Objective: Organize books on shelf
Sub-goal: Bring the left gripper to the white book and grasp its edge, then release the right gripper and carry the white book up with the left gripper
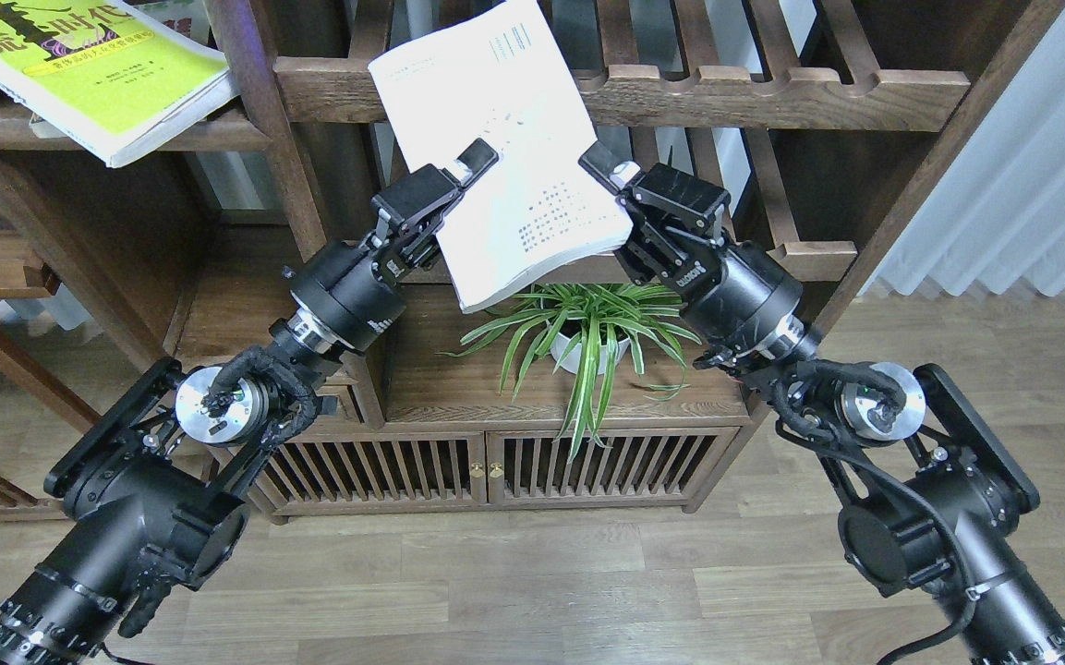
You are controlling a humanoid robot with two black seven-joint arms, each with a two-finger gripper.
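Note:
A white book with small printed text is held tilted in front of the slatted rail, its top corner reaching the frame's upper edge. My left gripper clamps its left edge, with one finger lying over the cover. My right gripper clamps its lower right edge in the same way. A yellow-green book with big black characters lies at the top left, overhanging a dark brown plank shelf. The book with the red title is not in view.
A slatted shelf with a scalloped front rail runs behind the white book. A potted spider plant stands just below it on a low cabinet with slatted doors. A wooden upright stands left of my left gripper. A curtain hangs at right.

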